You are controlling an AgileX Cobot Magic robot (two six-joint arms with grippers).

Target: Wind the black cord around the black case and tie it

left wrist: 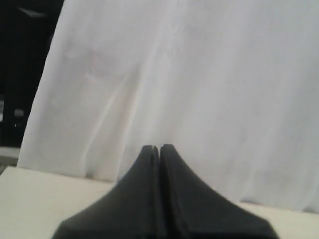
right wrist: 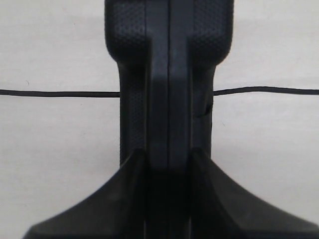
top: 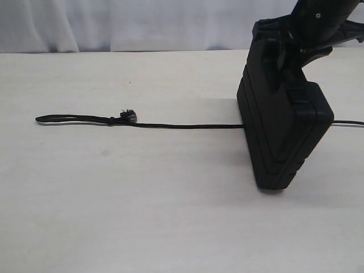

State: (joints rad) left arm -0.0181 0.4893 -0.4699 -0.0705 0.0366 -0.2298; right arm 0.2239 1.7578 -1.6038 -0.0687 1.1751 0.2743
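Observation:
The black case (top: 281,128) stands on its narrow end on the table at the right, upright and slightly tilted. My right gripper (top: 298,42) comes down from above and is shut on the case's handle end; in the right wrist view its fingers (right wrist: 134,164) clamp both sides of the case (right wrist: 168,74). The black cord (top: 182,125) lies straight across the table and passes under the case, with its loop end (top: 54,119) and frayed knot (top: 127,115) at the left; it emerges at both sides (right wrist: 60,93). My left gripper (left wrist: 159,149) is shut and empty, facing a white curtain.
A white curtain (top: 114,23) hangs behind the table's far edge. The pale tabletop (top: 142,205) stretches wide to the left and front of the case. A short piece of cord (top: 347,122) runs off the right edge.

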